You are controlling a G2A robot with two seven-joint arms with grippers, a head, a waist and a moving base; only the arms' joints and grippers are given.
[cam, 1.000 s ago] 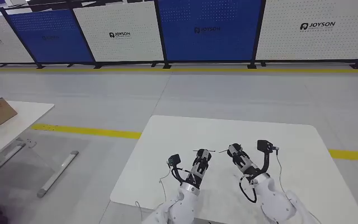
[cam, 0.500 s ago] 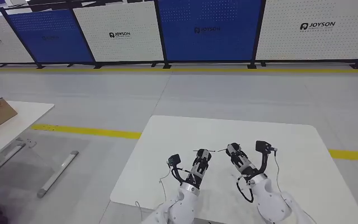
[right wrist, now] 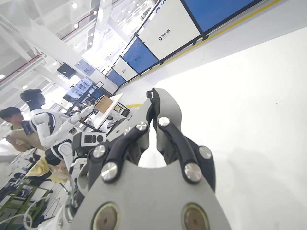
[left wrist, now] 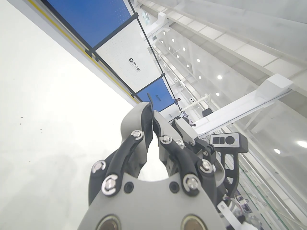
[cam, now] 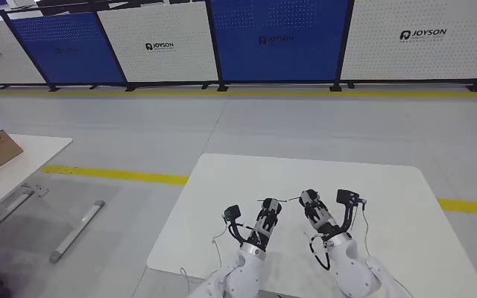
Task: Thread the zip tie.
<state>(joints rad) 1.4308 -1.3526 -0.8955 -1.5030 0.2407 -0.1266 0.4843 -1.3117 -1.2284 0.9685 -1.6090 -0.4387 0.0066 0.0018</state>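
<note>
Both arms hang over the near part of the white table (cam: 373,186). The zip tie is a thin black strip. My left gripper (cam: 271,203) is shut on one length of zip tie (cam: 261,200), whose tip (left wrist: 149,98) pokes out past the closed fingertips of the left gripper (left wrist: 151,111). My right gripper (cam: 307,198) is shut on another short black end of zip tie (cam: 293,200), seen as a small nub (right wrist: 149,94) at the tips of the right gripper (right wrist: 153,101). The two grippers sit close, side by side. Whether the ends touch is too small to tell.
The table's bare white top stretches away from both grippers to its far edge (cam: 313,158). Beyond it lie grey floor with a yellow line (cam: 112,175) and blue and white panels (cam: 276,41). Another table (cam: 30,153) stands far left.
My right gripper has shifted left, toward the left gripper, narrowing the gap between the two black ends. The left arm has kept still.
</note>
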